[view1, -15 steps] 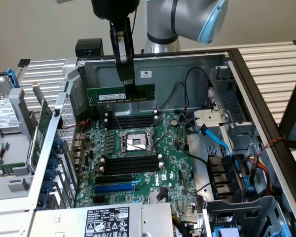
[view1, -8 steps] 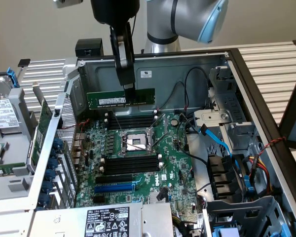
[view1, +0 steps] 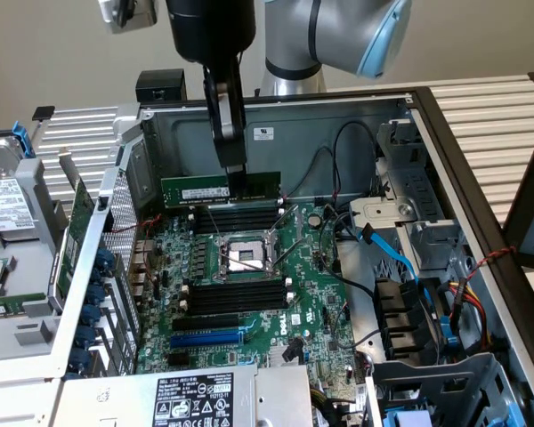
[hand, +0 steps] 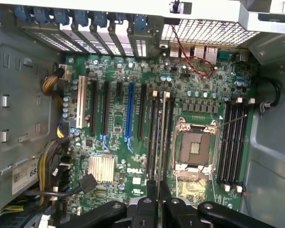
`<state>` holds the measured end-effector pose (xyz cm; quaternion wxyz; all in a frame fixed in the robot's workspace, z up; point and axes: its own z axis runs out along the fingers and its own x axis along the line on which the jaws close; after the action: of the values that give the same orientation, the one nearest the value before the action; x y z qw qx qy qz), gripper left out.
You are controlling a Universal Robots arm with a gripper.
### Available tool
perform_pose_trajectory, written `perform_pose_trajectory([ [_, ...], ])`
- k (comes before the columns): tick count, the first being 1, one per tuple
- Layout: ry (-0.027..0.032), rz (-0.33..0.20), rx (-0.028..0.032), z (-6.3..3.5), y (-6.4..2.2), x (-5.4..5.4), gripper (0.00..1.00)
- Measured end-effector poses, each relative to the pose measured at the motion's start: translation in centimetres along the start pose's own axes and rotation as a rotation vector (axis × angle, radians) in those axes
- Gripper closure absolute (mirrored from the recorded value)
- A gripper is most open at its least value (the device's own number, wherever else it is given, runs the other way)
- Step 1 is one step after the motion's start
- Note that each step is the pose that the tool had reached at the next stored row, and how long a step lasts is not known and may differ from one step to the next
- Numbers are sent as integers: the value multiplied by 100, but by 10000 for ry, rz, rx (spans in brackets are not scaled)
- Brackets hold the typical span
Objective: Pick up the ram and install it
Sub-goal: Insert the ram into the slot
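The ram [view1: 219, 189] is a long green stick with a white label. It hangs level and on edge inside the open computer case, high above the near bank of black memory slots [view1: 236, 216]. My gripper [view1: 237, 174] comes down from above and is shut on the stick's upper edge, right of its middle. In the wrist view the ram [hand: 160, 142] runs edge-on as a thin line from my gripper [hand: 157, 189] out over a bank of slots [hand: 154, 128] beside the CPU socket [hand: 194, 149]. The stick appears clear of the slots.
A second slot bank [view1: 234, 296] lies on the far side of the open CPU socket [view1: 243, 257]. Blue and black cables [view1: 384, 246] crowd the exterior view's right. A green card [view1: 76, 233] stands by the left case wall. Blue expansion slot [view1: 205, 339] and power supply [view1: 196, 398] sit nearer.
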<state>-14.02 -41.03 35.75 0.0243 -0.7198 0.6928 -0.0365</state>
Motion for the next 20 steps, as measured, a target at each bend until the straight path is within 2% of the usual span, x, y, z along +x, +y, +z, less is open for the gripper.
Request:
perform_pose_trajectory([
  [4, 7, 6, -16, 74, -25, -54, 86],
  [6, 23, 9, -17, 196, -79, -71, 86],
  [8, 30, 60, -19, 384, -74, -75, 86],
  [9, 32, 86, -20, 442, -69, -76, 86],
  [20, 40, 148, -21, 641, -51, -78, 86],
])
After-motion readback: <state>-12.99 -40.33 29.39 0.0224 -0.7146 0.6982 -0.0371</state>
